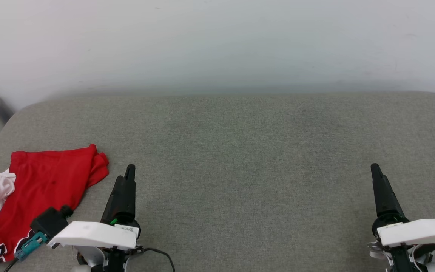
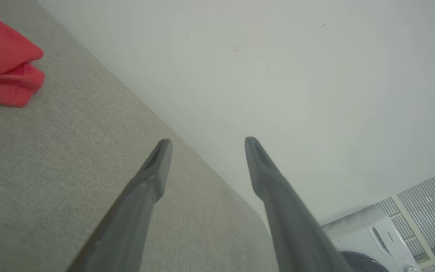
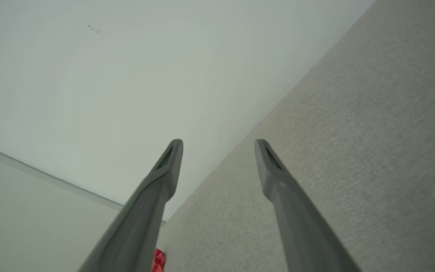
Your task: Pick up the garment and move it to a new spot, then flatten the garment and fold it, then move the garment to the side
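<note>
So the jersey [image 1: 43, 181] is sitting at the near left corner of the grey pad [image 1: 240, 151], lying in a loose folded heap. It's mostly red, with a white striped sleeve poking out on its left side and a bit of black lettering at the bottom corner. Nobody's holding it.

The left gripper [image 1: 130, 170] is just to the right of the jersey, not touching it, fingers pointing toward the wall [image 1: 217, 45]. In the left wrist view the left gripper [image 2: 208, 141] has its fingers spread wide with nothing between them, and a folded red edge of the jersey [image 2: 2, 68] shows off in the top left corner.

The right gripper [image 1: 375, 168] is way over on the other side of the pad, well apart from the jersey. The right wrist view shows it [image 3: 218, 142] spread too, empty, over bare pad, with a tiny red scrap of jersey [image 3: 158, 260] at the bottom edge.
</note>
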